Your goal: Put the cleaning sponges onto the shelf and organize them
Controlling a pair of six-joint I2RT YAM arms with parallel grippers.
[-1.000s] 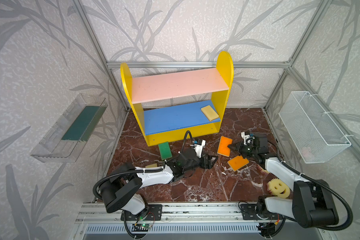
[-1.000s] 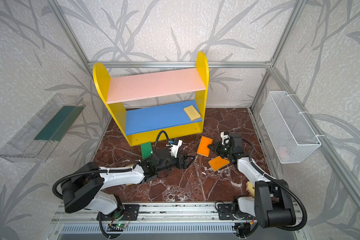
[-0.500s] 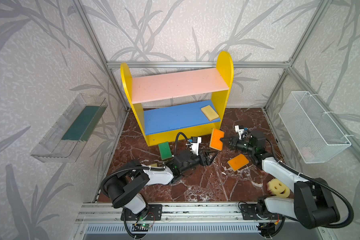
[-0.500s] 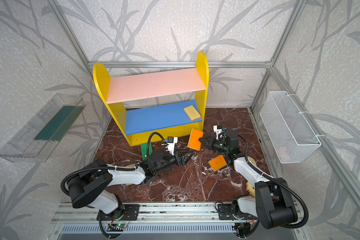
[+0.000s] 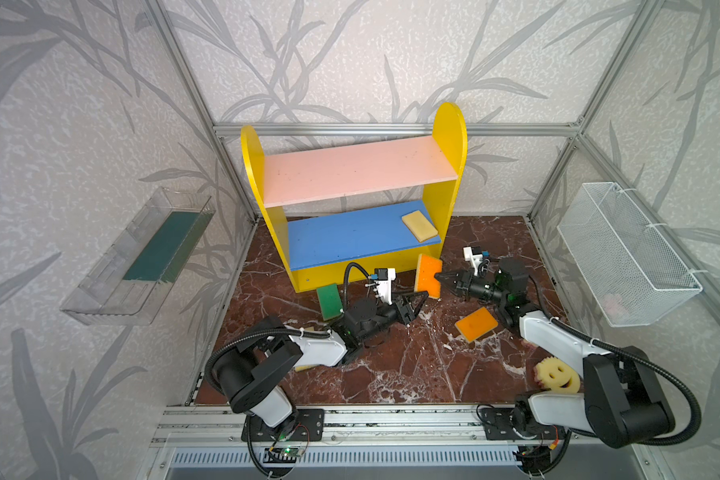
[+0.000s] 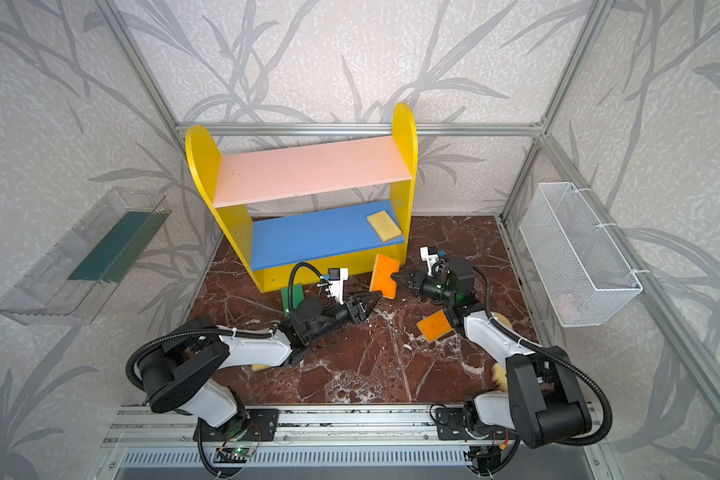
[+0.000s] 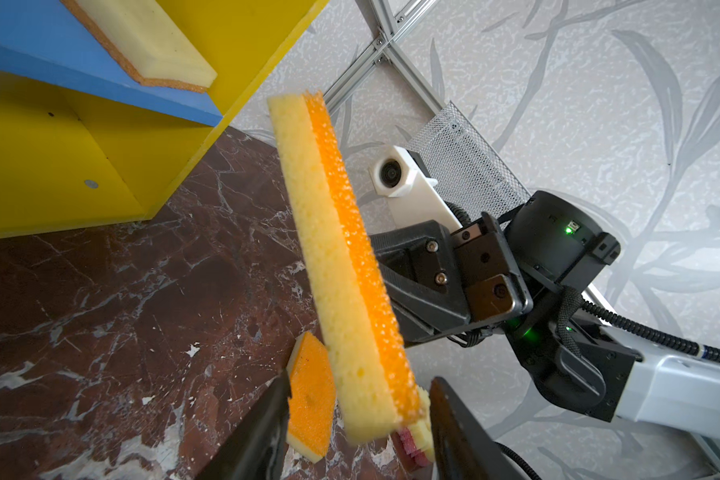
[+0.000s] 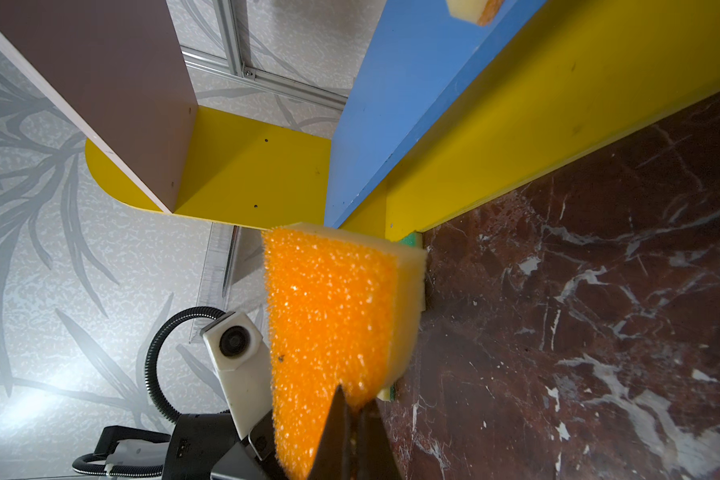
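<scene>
The shelf [image 5: 449, 137] is mostly bare. Just off its base corner the orange sponge [image 5: 427, 277] hangs upright, pinched by the right gripper [image 5: 439, 277]. The left gripper [image 7: 358, 378] gapes astride its lower end, seemingly not touching: a handover, I'd say, needing the left to close first.

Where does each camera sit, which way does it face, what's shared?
Top views: high in front, looking down on shelf, left gripper, right gripper.
Left wrist: behind left gripper, facing held orange sponge and right gripper; own fingers show.
Right wrist: behind right gripper, facing shelf; own shut jaws pinching sponge.
Shared: that sponge, in every view.
</scene>
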